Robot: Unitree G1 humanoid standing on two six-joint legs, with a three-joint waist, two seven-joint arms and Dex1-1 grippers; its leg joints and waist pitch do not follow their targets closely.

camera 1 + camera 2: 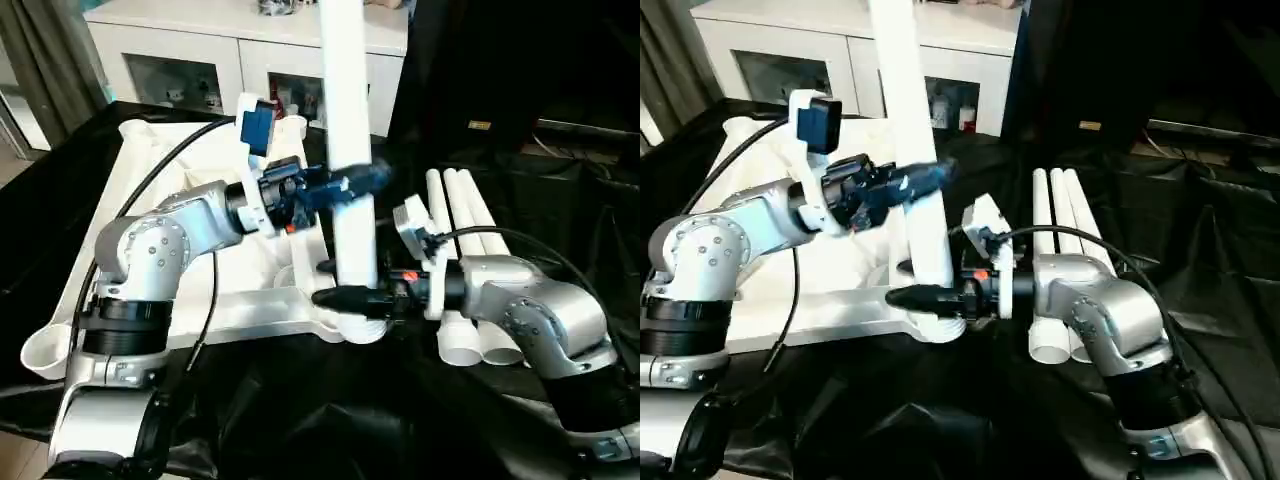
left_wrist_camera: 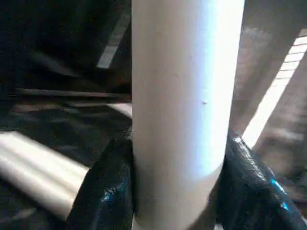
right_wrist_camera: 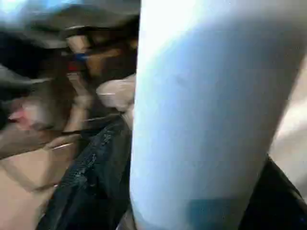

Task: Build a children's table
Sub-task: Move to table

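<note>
At the left of the head view my left arm reaches in over the upturned table top (image 1: 215, 300), which lies ribbed side up on the black cloth (image 1: 300, 420) from the upper left down to the centre. A round corner socket (image 1: 45, 352) sticks out at its lower-left end. My left gripper (image 1: 355, 183) sits at the centre, its two black fingers (image 2: 103, 191) partly closed around a white leg (image 1: 352, 150) that is held upright in the centre of the frame; the wrist view shows a finger pressed against each side of it. The leg's foot hangs free in front of the corner socket at the lower centre. Just right of that, my right gripper (image 1: 345, 297) is low on the same leg, near its base, with a finger on each side of it and jaws about half open. Further right, three spare legs (image 1: 465, 225) lie side by side on the cloth behind my right forearm. A white cabinet (image 1: 200, 60) stands along the top left.
</note>
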